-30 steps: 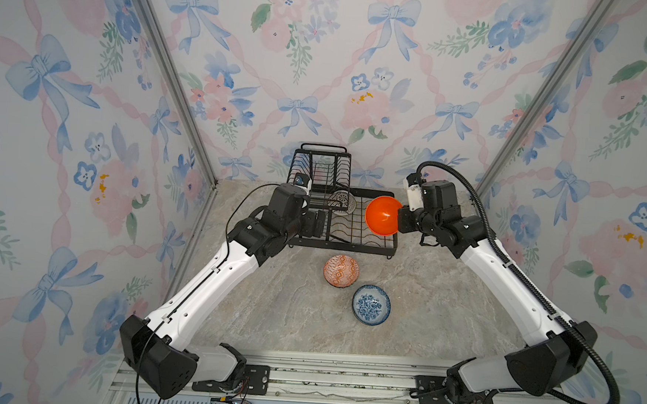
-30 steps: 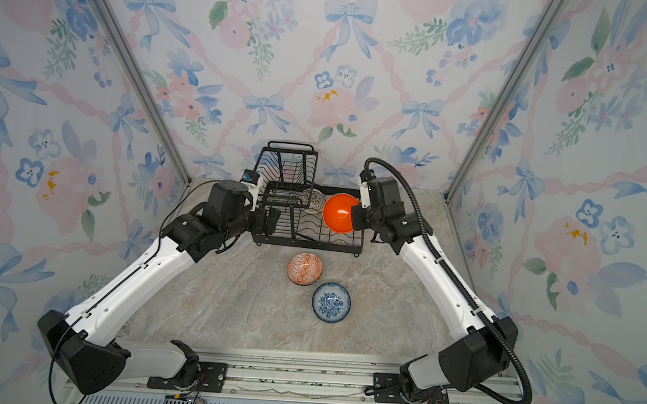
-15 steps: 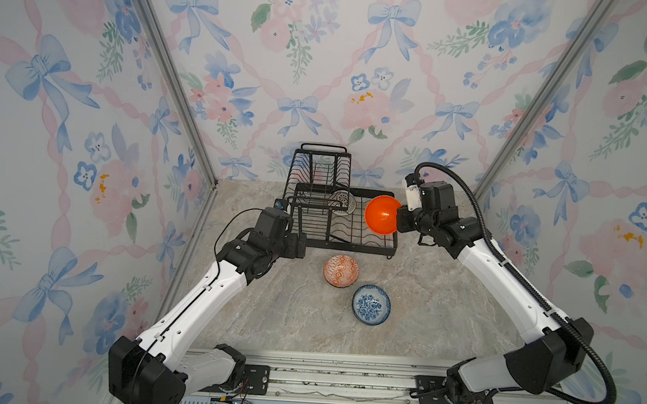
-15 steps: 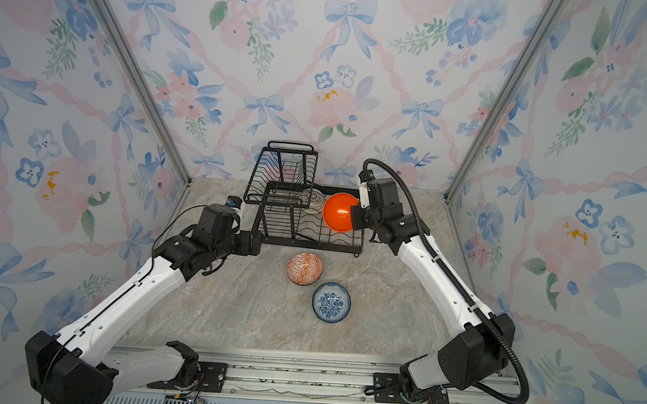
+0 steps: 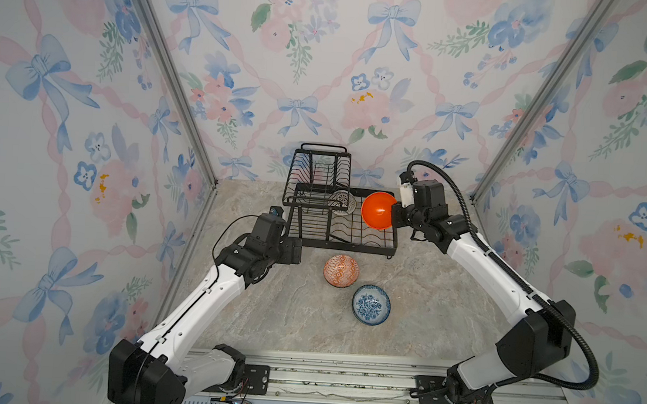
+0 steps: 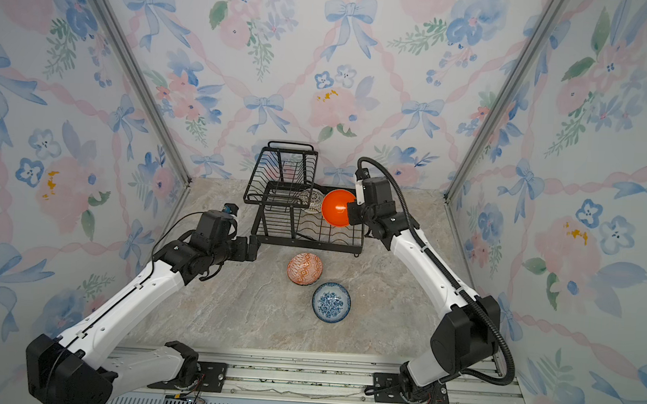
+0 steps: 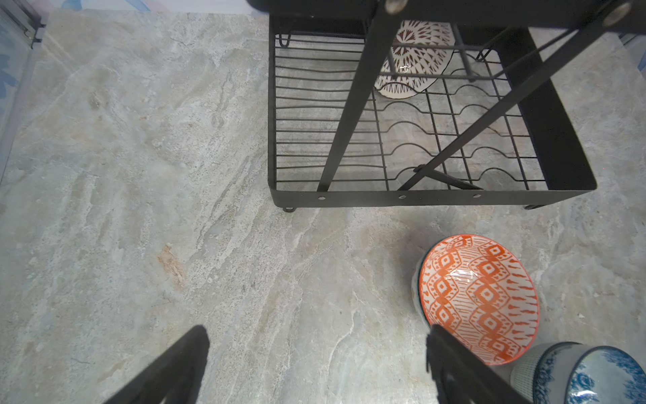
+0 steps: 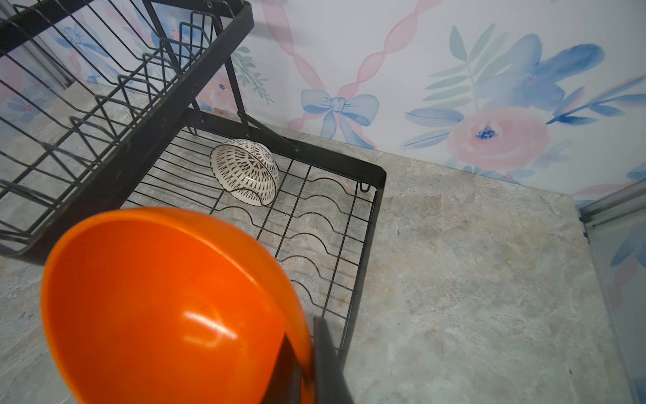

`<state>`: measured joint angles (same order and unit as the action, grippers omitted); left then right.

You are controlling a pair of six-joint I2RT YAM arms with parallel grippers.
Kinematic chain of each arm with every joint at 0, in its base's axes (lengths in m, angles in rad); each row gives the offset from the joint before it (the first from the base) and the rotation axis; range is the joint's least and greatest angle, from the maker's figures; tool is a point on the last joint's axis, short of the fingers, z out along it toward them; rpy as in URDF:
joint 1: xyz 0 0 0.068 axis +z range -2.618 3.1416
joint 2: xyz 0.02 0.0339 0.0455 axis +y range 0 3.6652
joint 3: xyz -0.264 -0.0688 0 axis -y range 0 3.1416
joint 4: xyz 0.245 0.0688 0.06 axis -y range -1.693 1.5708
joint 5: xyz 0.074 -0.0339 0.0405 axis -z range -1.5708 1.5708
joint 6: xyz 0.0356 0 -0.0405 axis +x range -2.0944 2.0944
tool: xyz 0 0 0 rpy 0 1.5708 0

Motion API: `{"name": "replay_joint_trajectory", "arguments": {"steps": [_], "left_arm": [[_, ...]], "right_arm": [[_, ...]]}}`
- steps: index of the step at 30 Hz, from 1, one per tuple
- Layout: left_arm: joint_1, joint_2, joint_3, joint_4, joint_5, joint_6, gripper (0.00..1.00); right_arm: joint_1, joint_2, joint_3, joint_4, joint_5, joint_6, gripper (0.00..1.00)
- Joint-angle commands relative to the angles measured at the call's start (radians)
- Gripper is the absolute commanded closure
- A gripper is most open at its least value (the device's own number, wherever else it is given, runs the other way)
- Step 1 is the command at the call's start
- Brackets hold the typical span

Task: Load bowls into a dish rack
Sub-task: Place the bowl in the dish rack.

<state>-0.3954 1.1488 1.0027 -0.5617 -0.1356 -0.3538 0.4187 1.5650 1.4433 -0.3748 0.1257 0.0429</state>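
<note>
Dish rack (image 5: 346,246) stands at the back of the table (image 5: 288,316), in the same spot as a second ago.

Main change is the left arm. A second ago we had its gripper up against the rack's left side. The left gripper (image 5: 295,250) is now pulled back to just off the rack's front-left corner, over bare table. Its jaws are spread wide and hold nothing.

Right gripper (image 5: 393,215) has hardly shifted. It is clamped on the rim of the orange bowl (image 5: 377,210), which it holds on edge above the right end of the lower tray.

White patterned bowl (image 5: 343,203) leans at the back of that tray, unmoved. The geometric bowl (image 5: 341,270) and blue floral bowl (image 5: 371,304) sit side by side on the table in front of the rack, also unmoved.
</note>
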Motion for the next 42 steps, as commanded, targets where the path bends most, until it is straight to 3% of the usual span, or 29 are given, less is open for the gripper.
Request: {"name": "replay_joint_trajectory", "arguments": {"steps": [1,22,42], "left_arm": [[0.017,0.002,-0.016,0.011,0.021,-0.016,0.02],[0.103,0.075,-0.062,0.058,0.094,0.014,0.02],[0.129,0.119,-0.059,0.069,0.111,0.02,0.02]], "right_arm": [[-0.01,0.024,-0.008,0.097,0.034,-0.021,1.0],[-0.018,0.207,-0.044,0.417,0.12,-0.143,1.0],[-0.006,0.374,-0.083,0.774,0.137,-0.49,1.0]]}}
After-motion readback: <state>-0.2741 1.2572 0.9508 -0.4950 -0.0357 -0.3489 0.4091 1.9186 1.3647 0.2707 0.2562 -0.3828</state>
